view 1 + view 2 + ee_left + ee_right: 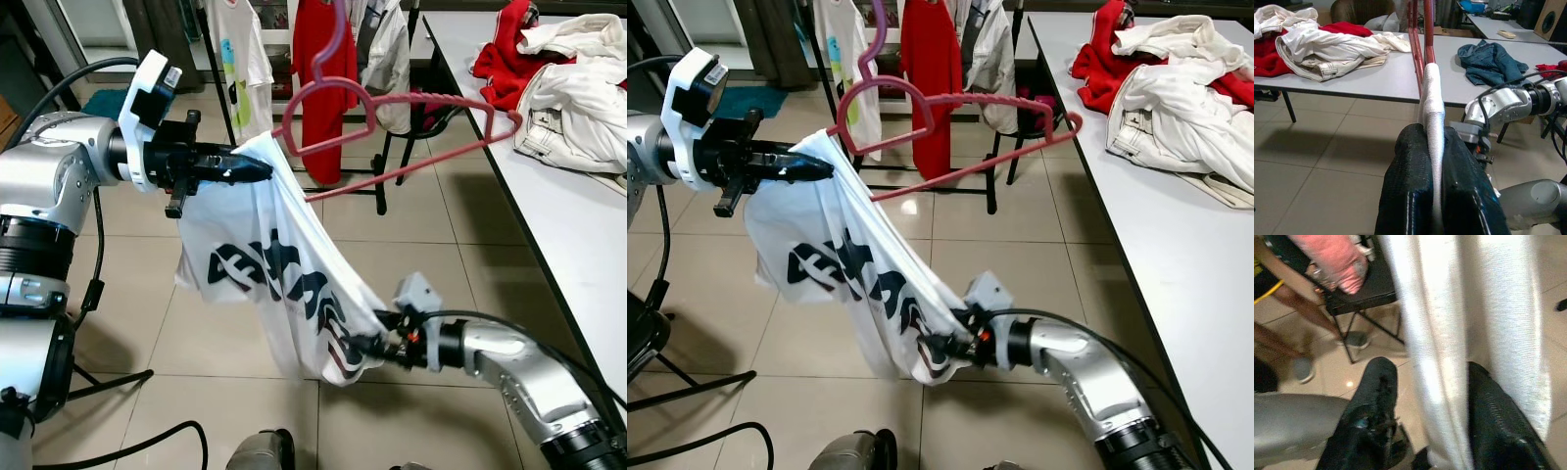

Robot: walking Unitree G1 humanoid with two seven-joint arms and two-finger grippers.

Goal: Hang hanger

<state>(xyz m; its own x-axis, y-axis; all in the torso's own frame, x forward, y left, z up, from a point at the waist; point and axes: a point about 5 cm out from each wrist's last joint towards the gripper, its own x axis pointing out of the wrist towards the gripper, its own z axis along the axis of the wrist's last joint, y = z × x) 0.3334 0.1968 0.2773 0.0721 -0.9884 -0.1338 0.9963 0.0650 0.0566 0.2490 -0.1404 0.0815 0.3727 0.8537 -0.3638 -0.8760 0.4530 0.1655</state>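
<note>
A white T-shirt [265,274] with dark lettering hangs in the air over the tiled floor. A pink hanger [421,100] sticks out of its top, hook [333,49] upward and one arm bare, pointing right. My left gripper [257,168] is shut on the shirt's top edge where the hanger enters it; the left wrist view has the white cloth [1432,122] pinched between the black fingers. Lower right, my right gripper [367,345] is open, with the shirt's edge between its spread fingers, the cloth [1440,357] on a slant.
A grey table [578,245] runs along the right with red and white clothes [558,69] piled on it. Behind, a black rack [220,88] carries hung shirts, a red one [318,88] among them. Cables [127,446] lie on the floor. A person's legs [1298,298] stand by a black stool.
</note>
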